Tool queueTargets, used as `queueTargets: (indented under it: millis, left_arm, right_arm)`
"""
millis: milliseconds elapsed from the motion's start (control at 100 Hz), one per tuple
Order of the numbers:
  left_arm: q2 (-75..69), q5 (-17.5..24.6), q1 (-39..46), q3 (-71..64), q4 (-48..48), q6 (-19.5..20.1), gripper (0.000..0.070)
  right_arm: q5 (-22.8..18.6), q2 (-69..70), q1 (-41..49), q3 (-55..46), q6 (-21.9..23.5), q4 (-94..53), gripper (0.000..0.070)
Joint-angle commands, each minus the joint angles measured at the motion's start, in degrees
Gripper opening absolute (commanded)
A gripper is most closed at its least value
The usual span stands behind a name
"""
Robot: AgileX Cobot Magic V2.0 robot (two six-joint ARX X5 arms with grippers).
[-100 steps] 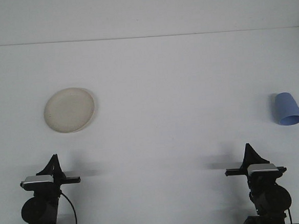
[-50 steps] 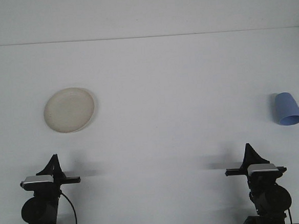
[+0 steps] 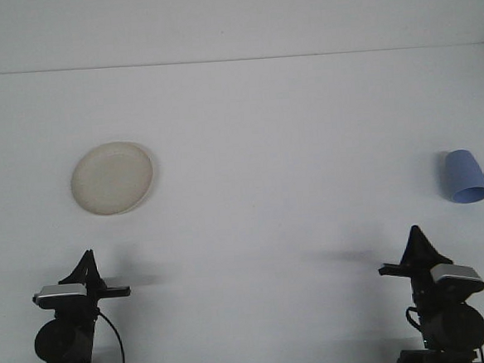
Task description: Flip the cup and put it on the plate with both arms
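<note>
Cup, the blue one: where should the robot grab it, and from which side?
Probably across the middle of the cup's tapered wall, coming in from the near side with the right pincer, which is closest. It seems to lie on its side, wide rim towards the robot, so the rim offers no easy hold.

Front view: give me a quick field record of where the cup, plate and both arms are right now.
cup: blue cup, far right of the table, lying on its side, wider rim toward the camera
plate: cream plate, left side of the table, nothing on it
cup to plate: far apart, on opposite sides of the table
left gripper: low at the near edge, below the plate, holding nothing
right gripper: low at the near edge, below and left of the cup, not touching it
task state: cup not yet grasped or flipped
</note>
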Motion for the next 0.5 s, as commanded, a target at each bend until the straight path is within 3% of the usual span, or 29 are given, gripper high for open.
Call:
queueTargets:
  millis: [0,90,120,210,260,490]
  left_arm:
    - [-0.04,-0.2,0.02,-1.11,0.7,0.07,0.0014]
    - [-0.04,-0.2,0.02,-1.11,0.7,0.07,0.0014]
    - [-0.07,-0.2,0.02,-1.11,0.72,0.07,0.0014]
    - [-0.04,-0.2,0.02,-1.11,0.72,0.07,0.0014]
    - [-0.04,-0.2,0.02,-1.11,0.7,0.07,0.0014]
    - [-0.04,-0.2,0.02,-1.11,0.72,0.07,0.0014]
  right_arm:
    - [1.77,2.56,0.04,7.72,-1.44,-1.49,0.0003]
    - [2.91,8.79,0.04,17.35,-7.28,-6.32,0.0041]
    - [2.95,10.99,0.02,20.35,-8.92,-7.82,0.0118]
    - [3.93,16.92,0.02,27.56,-12.66,-12.22,0.0439]
    - [5.22,19.96,0.02,30.51,-13.6,-14.29,0.0547]
    - [11.56,27.15,-1.07,33.97,-18.6,-16.85,0.0557]
